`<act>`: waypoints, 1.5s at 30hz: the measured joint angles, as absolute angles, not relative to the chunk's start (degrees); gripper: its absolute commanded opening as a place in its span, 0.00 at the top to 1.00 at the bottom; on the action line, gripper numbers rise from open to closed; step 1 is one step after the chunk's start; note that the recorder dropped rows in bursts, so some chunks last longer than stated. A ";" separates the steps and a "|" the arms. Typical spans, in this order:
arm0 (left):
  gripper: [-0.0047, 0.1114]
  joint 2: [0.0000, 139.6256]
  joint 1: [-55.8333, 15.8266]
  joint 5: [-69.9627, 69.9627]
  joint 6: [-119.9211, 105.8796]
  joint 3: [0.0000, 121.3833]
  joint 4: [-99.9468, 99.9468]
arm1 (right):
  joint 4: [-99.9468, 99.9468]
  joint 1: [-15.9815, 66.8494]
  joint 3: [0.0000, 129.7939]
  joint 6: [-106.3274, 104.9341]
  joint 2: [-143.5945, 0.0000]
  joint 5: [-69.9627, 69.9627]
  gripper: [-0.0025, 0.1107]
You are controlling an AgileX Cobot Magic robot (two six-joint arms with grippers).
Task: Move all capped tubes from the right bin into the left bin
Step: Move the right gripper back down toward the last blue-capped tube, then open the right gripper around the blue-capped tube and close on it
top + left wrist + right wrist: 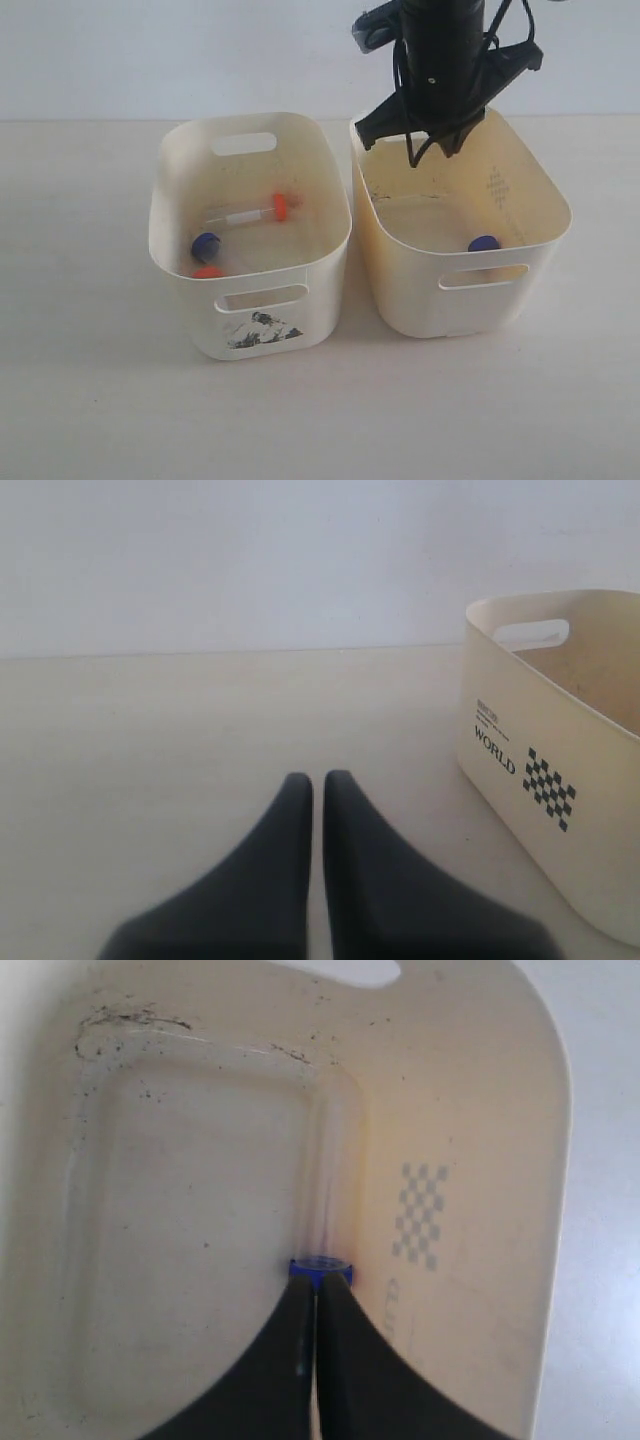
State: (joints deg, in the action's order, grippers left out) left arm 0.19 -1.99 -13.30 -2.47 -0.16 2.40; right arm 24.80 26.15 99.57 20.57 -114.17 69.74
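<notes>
The pale table point(90, 400) fills the exterior view, with two tubs standing on it side by side, close but apart. The left bin point(250, 180), paler, sits at 9 o'clock of the yellower right bin point(400, 250) and has a torn black-and-white sticker point(262, 330) under its near handle slot. The black right arm point(440, 50) hangs at 12 o'clock over the right bin's far rim, above the tub rather than down in it.

In the right wrist view, the right gripper point(318, 1285) has its fingers pressed together with nothing between them. It looks down on the bin floor from above. The left gripper point(318, 780) also has its fingers together and empty, well above bare table. A cream tub printed "WORLD" point(560, 780) stands at its 2 o'clock; which bin that is cannot be told.

Three capped tubes are in the left bin. An orange-capped tube point(255, 212) lies flat toward 1 o'clock of the floor. A blue-capped tube point(206, 245) is at 8 o'clock, and a second orange cap point(208, 271) shows just beside it at 7 o'clock, against the near wall. A lone blue-capped tube point(484, 243) lies in the right bin at 4 o'clock, along the floor's edge.
</notes>
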 measured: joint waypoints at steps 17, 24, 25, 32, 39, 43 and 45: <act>0.92 0.19 -1.99 -13.30 -2.47 -0.16 2.40 | 25.78 24.83 93.49 22.84 -115.65 69.86 0.98; 0.92 0.19 -1.99 -13.30 -2.47 -0.16 2.40 | 24.45 24.03 93.29 23.59 -115.80 69.86 0.98; 0.92 0.19 -1.99 -13.30 -2.47 -0.16 2.40 | 24.35 24.03 93.16 23.59 -116.05 69.86 0.98; 0.92 0.19 -1.99 -13.30 -2.47 -0.16 2.40 | 23.53 24.03 88.64 24.05 -118.24 69.86 0.98; 0.92 0.19 -1.99 -13.30 -2.47 -0.16 2.40 | 22.27 24.03 88.64 23.84 -121.11 69.86 0.98; 0.92 0.19 -1.99 -13.30 -2.47 -0.16 2.40 | 23.14 24.03 88.64 23.64 -121.66 69.86 0.98; 0.92 0.19 -1.99 -13.30 -2.47 -0.16 2.40 | 23.27 24.03 88.64 23.48 -121.80 69.86 0.98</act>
State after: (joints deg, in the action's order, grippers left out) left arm 0.19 -1.99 -13.30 -2.47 -0.16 2.40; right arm 23.27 24.03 88.64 23.48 -121.80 69.86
